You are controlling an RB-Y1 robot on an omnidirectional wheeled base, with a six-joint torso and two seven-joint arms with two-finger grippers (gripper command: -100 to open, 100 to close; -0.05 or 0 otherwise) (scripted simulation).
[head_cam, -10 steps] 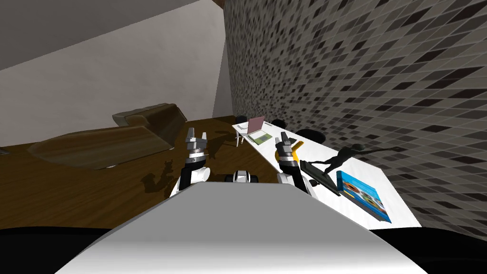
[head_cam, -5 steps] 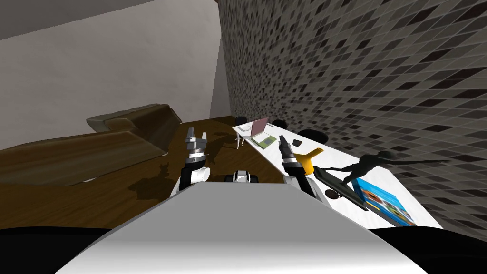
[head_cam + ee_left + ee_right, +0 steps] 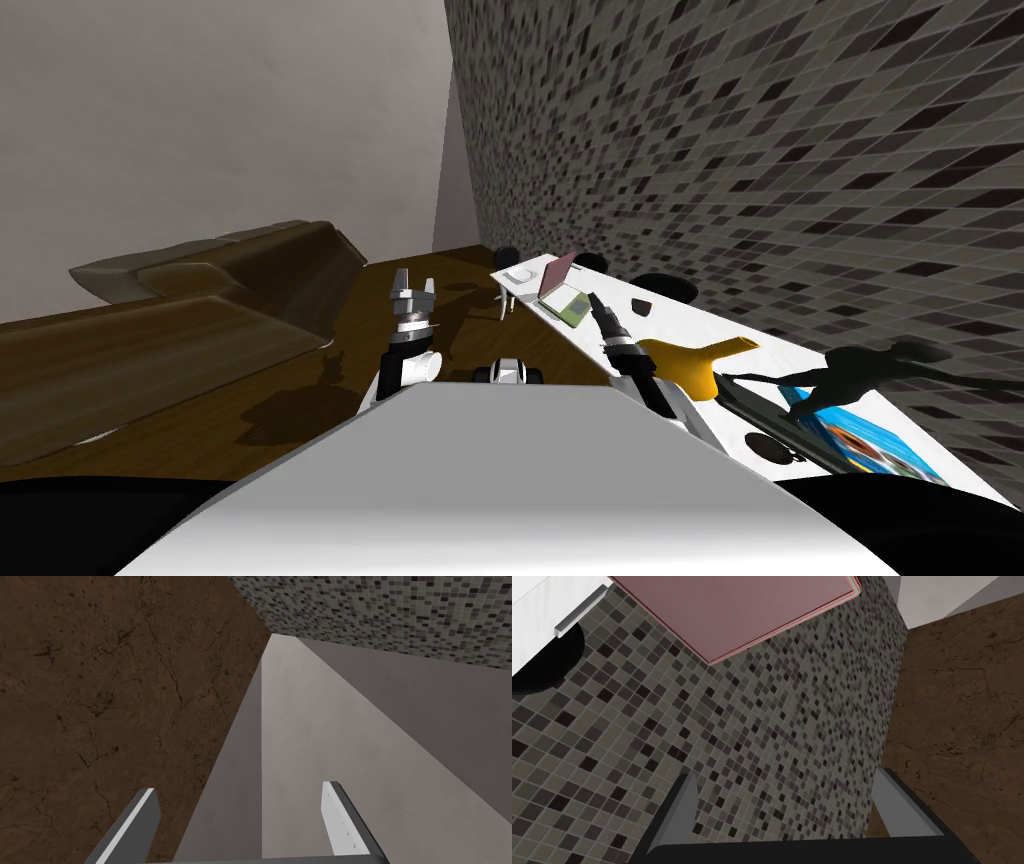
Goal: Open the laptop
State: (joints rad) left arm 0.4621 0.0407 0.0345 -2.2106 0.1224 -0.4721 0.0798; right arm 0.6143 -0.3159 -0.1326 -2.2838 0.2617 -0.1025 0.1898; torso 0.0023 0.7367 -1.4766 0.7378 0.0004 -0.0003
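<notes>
The laptop (image 3: 557, 283) stands on the far part of a long white table (image 3: 680, 330) against the tiled wall. Its pink lid is raised and slanted over a green base. In the right wrist view the pink lid (image 3: 737, 611) lies ahead of and beyond my fingers, apart from them. My right gripper (image 3: 595, 302) (image 3: 787, 796) is over the table's near edge, a little short of the laptop, open with nothing between its fingers. My left gripper (image 3: 412, 288) (image 3: 240, 816) is held up over the brown floor, open and empty.
On the table nearer to me are a yellow spouted vessel (image 3: 690, 365), a black figurine (image 3: 860, 370), a blue book (image 3: 865, 445), a flat dark slab (image 3: 770, 420) and a small black item (image 3: 641, 306). A brown sofa (image 3: 200, 290) lies to the left.
My view has moved forward, so the sofa slid left and the near table items slid right and grew. My right hand has turned and now points along the table toward the laptop.
</notes>
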